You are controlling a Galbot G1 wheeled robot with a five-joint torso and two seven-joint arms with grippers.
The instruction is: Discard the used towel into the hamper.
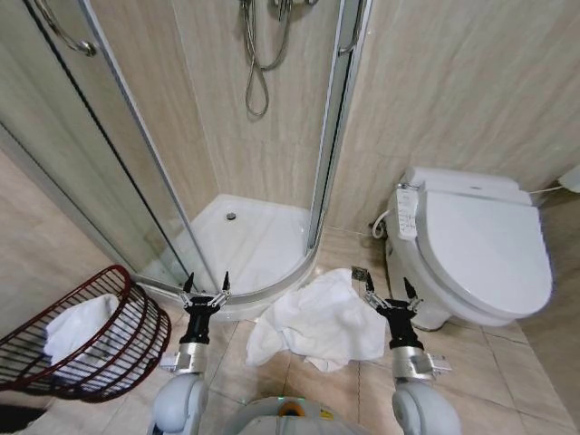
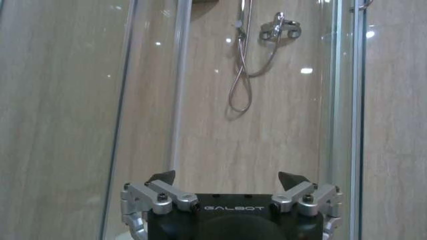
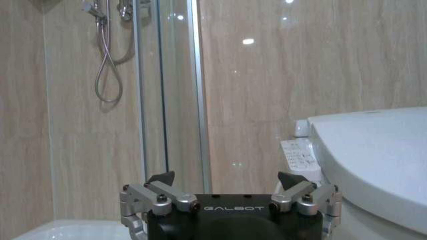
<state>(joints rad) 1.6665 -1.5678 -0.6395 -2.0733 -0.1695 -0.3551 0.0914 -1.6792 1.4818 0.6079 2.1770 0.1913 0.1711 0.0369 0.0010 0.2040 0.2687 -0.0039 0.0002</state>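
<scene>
Nearest the robot, the left tool (image 1: pixel 207 286) and the right tool (image 1: pixel 387 284) both point forward above the beige tiled floor (image 1: pixel 507 362), each with its jaws spread wide and nothing between them. In the left wrist view the left tool (image 2: pixel 227 178) faces the curved glass shower door (image 2: pixel 153 100); in the right wrist view the right tool (image 3: pixel 227 178) faces the wall beside the toilet.

Between the two tools, on the floor, lies a crumpled white cloth towel (image 1: pixel 322 322), just in front of the shower's raised edge; the right tool hangs over its right side without gripping it. To the robot's left stands the round dark red-brown openwork hamper of thin bars (image 1: pixel 136 349), tipped toward the camera, with another white cloth (image 1: pixel 77 328) already lying inside it. The towel on the floor is well apart from the hamper.

Farther off, the white shower tray (image 1: pixel 254 236) sits in the corner behind the glass, a metal shower hose (image 1: pixel 256 72) hanging on the wall above. To the right is a white toilet with its lid closed (image 1: pixel 480 245).
</scene>
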